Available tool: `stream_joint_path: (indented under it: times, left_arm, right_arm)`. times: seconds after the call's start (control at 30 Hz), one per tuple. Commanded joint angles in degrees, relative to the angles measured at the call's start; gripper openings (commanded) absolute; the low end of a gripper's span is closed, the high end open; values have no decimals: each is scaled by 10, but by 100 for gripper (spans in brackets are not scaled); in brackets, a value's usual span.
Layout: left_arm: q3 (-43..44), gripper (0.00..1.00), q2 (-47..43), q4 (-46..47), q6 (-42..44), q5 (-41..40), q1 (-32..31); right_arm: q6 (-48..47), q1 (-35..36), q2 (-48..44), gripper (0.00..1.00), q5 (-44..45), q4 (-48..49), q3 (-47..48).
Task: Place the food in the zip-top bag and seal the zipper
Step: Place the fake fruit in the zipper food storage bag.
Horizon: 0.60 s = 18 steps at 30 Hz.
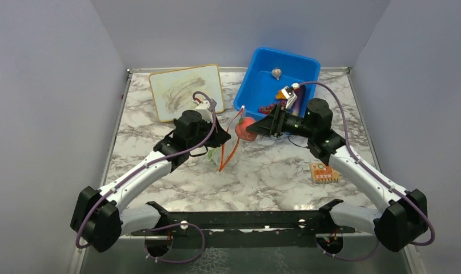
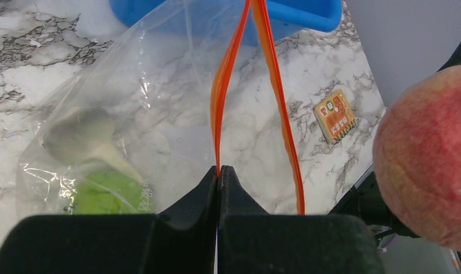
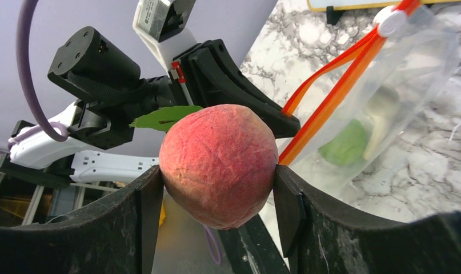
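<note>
Peach [image 1: 246, 129], top view: clamped in the right gripper [image 1: 249, 130], hanging above the table at that gripper's fingertips and pointed toward the left arm. Sits just beside the left gripper [image 1: 222, 138], itself holding up the zip-top bag [image 1: 215, 154] by its zipper [image 1: 231, 149]. Leaves further toy food behind the right wrist, in the blue bin [image 1: 313, 64].

Left wrist view: left gripper [image 2: 218, 171] closed tight on one strip of the zipper [image 2: 221, 97], pinched right at the fingertips. Second strip bowing off to the right of the fingers, so mouth parted (a narrow slot, long axis running straight out ahead of the fingertips). Green vegetable and mushroom [image 2: 82, 134] lying inside the zip-top bag [image 2: 142, 74], left of the fingers. Peach [image 2: 428, 160] looming right of the fingers, outside the bag and just beside the free strip.

Right wrist view: right gripper [image 3: 216, 177] squeezing the peach [image 3: 219, 162] between both fingers [image 3: 151, 197]. Bag mouth lying ahead and to the right of the fingertips, zipper [image 3: 331, 91] slanting up and away.

Probably calls for swinging the peach along that slot's axis, not across it. Looks wider than the gap, so likely to snag a strip.
</note>
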Motion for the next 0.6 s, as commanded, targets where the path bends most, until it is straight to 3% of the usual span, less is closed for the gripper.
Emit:
stream_joint_path:
  times: [0.0, 0.57]
  left_arm:
    - [-3, 0, 3, 29, -16, 15, -9]
    - [6, 0, -29, 2, -8, -10, -24]
  right_arm:
    - [37, 20, 16, 29, 28, 47, 0]
    - [51, 56, 74, 30, 105, 52, -20]
